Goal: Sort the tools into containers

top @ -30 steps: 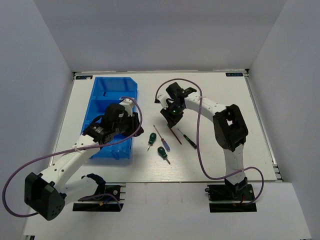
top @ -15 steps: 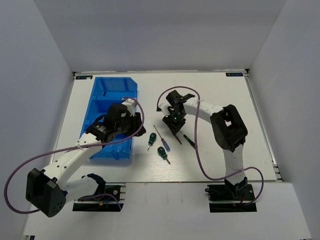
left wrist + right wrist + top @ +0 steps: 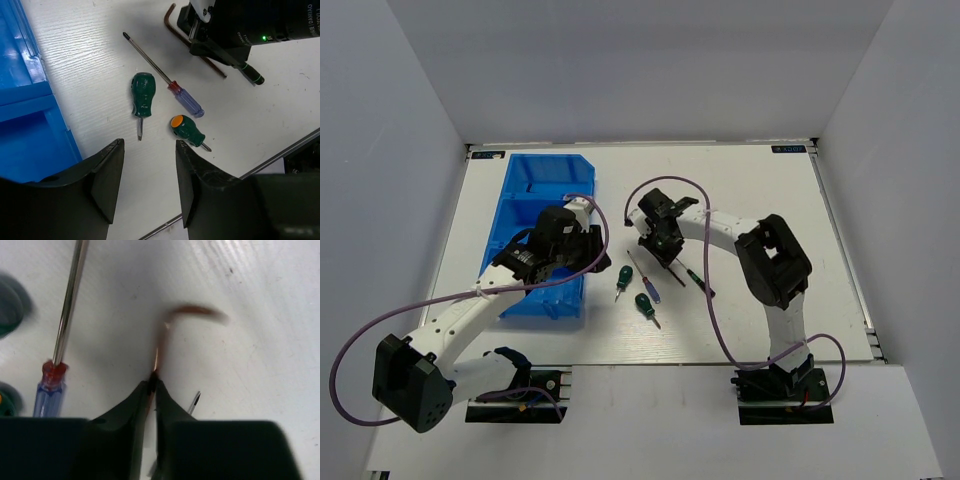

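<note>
Pinching reddish-brown L-bent hex key (image 3: 158, 352); rt tool (image 3: 154, 382).

"DAMIAO" in white, on right arm's black housing (image 3: 270, 20)

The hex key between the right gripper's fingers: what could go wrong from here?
1. The right gripper pinches the thin hex key only at its very fingertips, so the key may swing or slip out when lifted.
2. The blue-handled screwdriver lies close beside those fingers and could be knocked.
3. The open left gripper hangs near, by the two stubby screwdrivers; the arms might meet.
</note>
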### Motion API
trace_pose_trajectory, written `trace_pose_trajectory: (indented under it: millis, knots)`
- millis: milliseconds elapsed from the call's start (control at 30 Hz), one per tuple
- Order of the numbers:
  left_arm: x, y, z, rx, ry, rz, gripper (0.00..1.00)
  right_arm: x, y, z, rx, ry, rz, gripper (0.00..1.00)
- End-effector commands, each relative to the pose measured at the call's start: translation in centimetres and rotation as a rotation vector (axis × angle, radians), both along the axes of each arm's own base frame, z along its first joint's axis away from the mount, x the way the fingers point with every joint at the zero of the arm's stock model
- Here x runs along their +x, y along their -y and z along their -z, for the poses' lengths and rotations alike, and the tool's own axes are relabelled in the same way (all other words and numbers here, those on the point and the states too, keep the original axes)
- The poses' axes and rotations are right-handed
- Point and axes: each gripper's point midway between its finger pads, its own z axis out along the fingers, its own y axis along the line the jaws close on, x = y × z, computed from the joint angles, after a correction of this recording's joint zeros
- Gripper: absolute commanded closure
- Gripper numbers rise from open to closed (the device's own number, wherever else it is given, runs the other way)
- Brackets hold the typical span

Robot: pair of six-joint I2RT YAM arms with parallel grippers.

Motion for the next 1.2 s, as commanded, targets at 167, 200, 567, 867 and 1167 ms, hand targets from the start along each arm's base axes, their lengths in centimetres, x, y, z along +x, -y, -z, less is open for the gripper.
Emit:
trace_pose_trajectory:
  millis: [167,200,567,867,1167]
  knots:
    - [0.3,-0.4,-2.2,-0.016,0.066,-0.025,0.44,-1.7,3.1,6.0,-0.194,-0.05,0.075,1.0]
    - [0.3,-0.4,-2.2,-0.017,0.066,-0.025,0.44,-1.7,3.1,6.1,-0.189,-0.056,0.081,1.0]
    - [0.5,-0.1,-3.5,-0.043,0.111,-0.013,0.44,4.5,-5.6,-6.0,0.312,0.006,-0.009,1.0]
    - [0.2,-0.1,-5.0,-0.075,0.152,-0.006,0.44,12.0,-12.6,-12.3,0.588,0.155,-0.025,1.0]
    - [0.6,-1.0,-11.5,-0.151,0.357,-0.044,0.44,21.0,-20.6,-21.0,0.978,0.566,-0.089,1.0]
